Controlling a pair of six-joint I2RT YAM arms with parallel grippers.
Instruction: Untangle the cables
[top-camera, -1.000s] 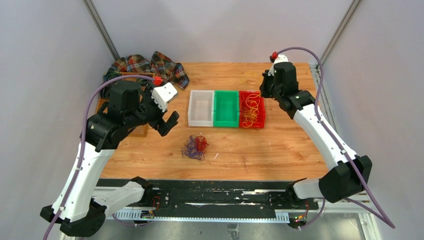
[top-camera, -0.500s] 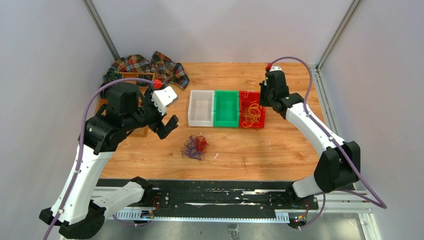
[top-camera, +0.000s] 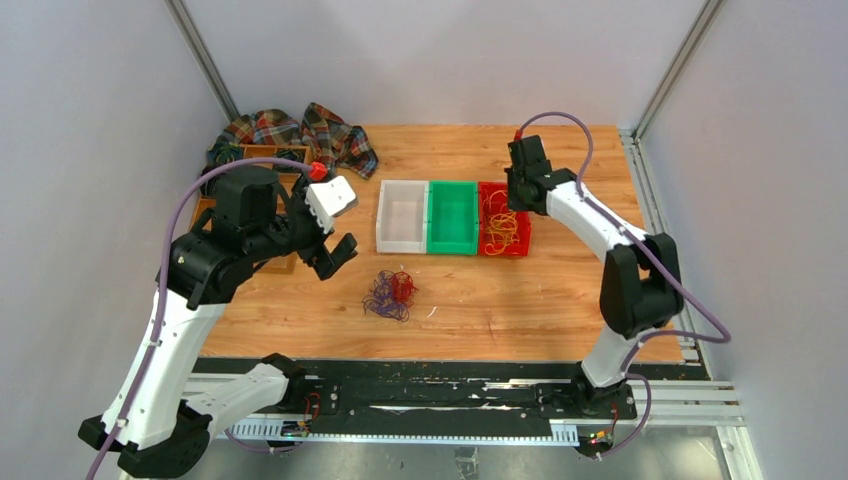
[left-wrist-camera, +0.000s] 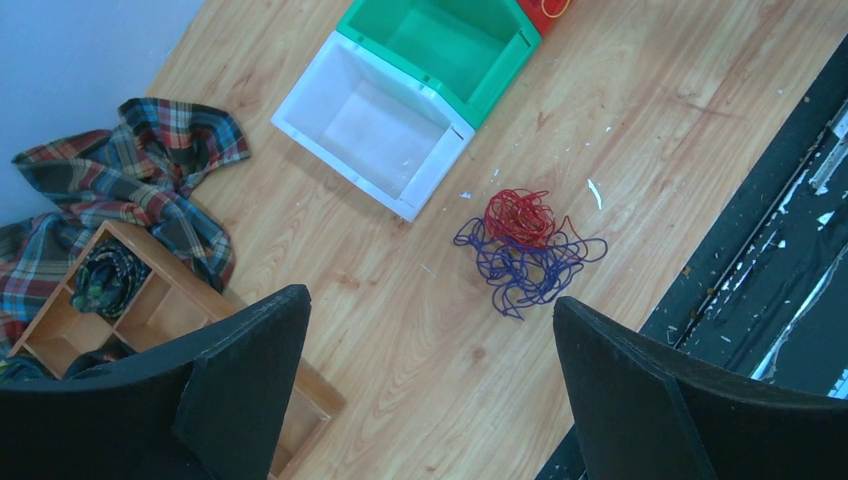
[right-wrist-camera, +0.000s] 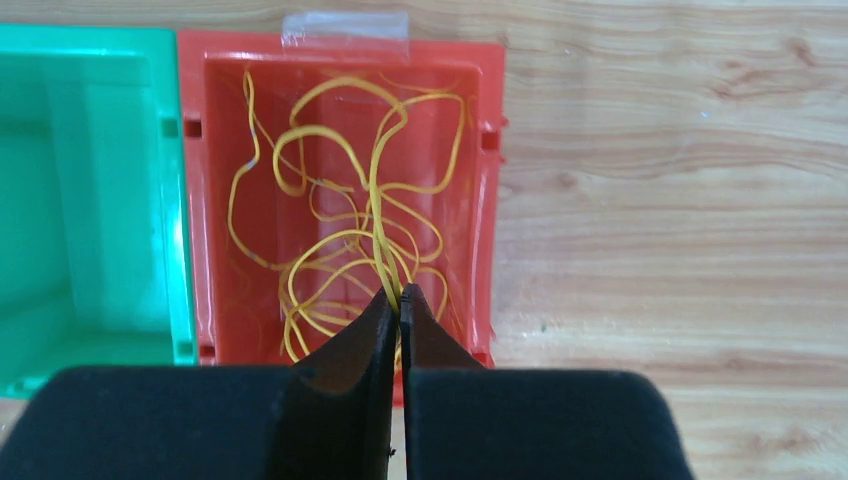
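The right gripper (right-wrist-camera: 400, 296), swinging in over the red plastic bin (right-wrist-camera: 490, 180), is pinching a thin yellow wire strand (right-wrist-camera: 377, 215), likely to sort it, while the left gripper (left-wrist-camera: 430, 300) is hanging wide open.

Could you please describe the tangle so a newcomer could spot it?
On the table, find the three bins. In front of the white bin lies the tangle, loose on the wood. It is red and purple; the yellow wires are in the red bin.

Bare counter (top-camera: 520, 290) rings the cable tangle (top-camera: 390, 293), open from above; the row of bins (top-camera: 452, 249) walls off its far side
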